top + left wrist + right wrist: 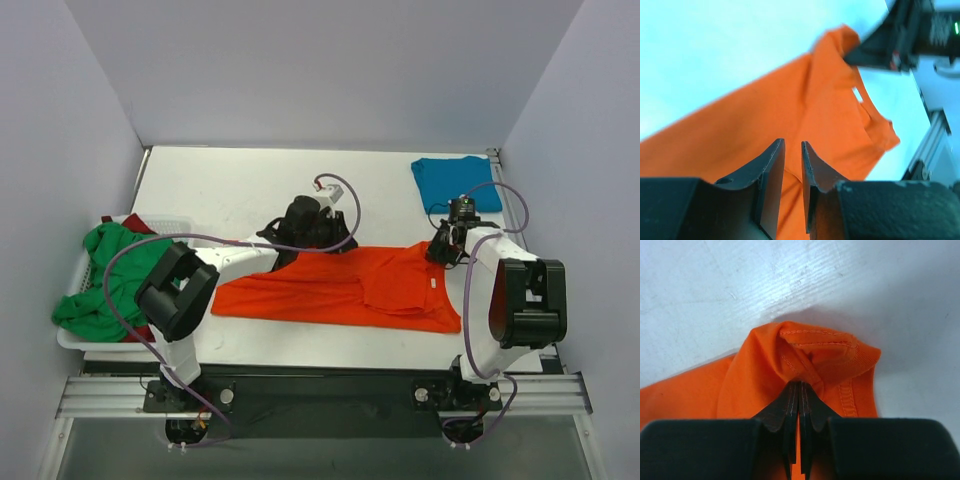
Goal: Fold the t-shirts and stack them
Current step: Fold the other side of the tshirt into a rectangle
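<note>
Top external: white table (250, 190), lilac walls (320, 70); orange-red cloth t-shirt (340, 290) along near edge. Right gripper (799, 386) clamps its fold; left gripper (792, 146) narrowly parted.

a flat white matte table top (250, 185) fills the middle of the space. it is boxed in on three sides by plain pale lavender-grey panels: a back wall (320, 70), a left wall (60, 140) and a right wall (590, 130). along the table's near edge runs a silver aluminium rail (110, 397), with a dull grey floor (330, 455) below it. the light is soft and even, and the shadows are faint. close up, the table surface shows fine scuffs and streaks.
</note>
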Controlling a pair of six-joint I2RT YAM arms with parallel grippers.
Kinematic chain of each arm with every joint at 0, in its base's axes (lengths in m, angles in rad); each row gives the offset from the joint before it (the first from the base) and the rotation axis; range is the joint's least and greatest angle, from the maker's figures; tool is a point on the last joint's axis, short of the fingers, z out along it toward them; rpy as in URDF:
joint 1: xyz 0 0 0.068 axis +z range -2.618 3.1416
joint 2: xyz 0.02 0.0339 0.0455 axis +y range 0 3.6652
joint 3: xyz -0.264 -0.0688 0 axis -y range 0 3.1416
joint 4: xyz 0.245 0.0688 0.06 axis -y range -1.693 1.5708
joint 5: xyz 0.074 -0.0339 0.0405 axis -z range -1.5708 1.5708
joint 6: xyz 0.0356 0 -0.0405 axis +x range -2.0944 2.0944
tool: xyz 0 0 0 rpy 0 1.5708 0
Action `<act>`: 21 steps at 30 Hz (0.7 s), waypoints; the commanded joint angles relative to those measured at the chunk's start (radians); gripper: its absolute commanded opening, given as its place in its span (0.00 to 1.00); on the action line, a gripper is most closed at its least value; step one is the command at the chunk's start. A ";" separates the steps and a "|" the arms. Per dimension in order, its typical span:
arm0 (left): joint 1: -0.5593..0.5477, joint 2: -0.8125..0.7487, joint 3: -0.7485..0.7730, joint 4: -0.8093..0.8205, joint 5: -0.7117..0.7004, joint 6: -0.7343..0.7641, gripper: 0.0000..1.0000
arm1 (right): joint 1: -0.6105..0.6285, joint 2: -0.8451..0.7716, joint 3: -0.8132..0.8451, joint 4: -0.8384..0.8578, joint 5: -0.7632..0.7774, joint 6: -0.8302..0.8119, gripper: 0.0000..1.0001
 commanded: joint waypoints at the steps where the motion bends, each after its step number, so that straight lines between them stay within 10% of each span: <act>1: 0.049 0.039 0.067 -0.036 -0.041 -0.038 0.31 | -0.008 -0.054 -0.026 -0.001 0.002 0.005 0.00; 6: 0.086 0.108 0.127 -0.147 -0.110 -0.039 0.31 | -0.014 -0.082 -0.023 0.024 -0.021 -0.004 0.31; 12: 0.117 0.177 0.150 -0.232 -0.144 -0.075 0.29 | -0.014 -0.073 0.012 0.027 -0.023 -0.003 0.43; 21: 0.121 0.216 0.160 -0.237 -0.136 -0.078 0.29 | -0.011 0.021 0.038 0.039 -0.041 -0.004 0.39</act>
